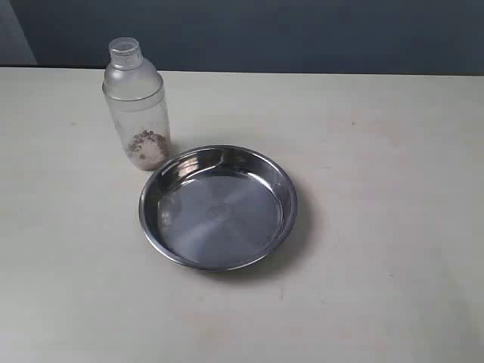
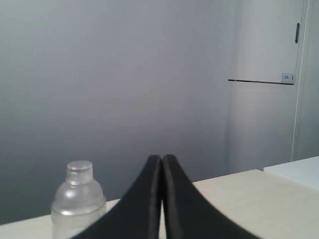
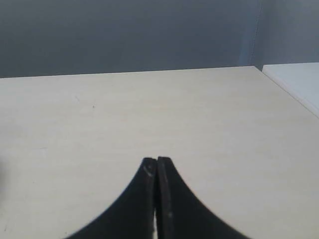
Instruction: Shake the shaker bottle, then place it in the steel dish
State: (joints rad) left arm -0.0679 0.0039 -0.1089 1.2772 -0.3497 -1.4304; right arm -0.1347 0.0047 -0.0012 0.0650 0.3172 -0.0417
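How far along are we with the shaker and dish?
Nothing looks done: the bottle stands upright on the table beside the empty dish. Nothing is in hand; the left hand and right hand are both shut and holding nothing. To do: grasp, shake, set it in the dish.

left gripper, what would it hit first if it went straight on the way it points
Probably nothing nearby: the shut left gripper aims past the shaker bottle toward the far wall.
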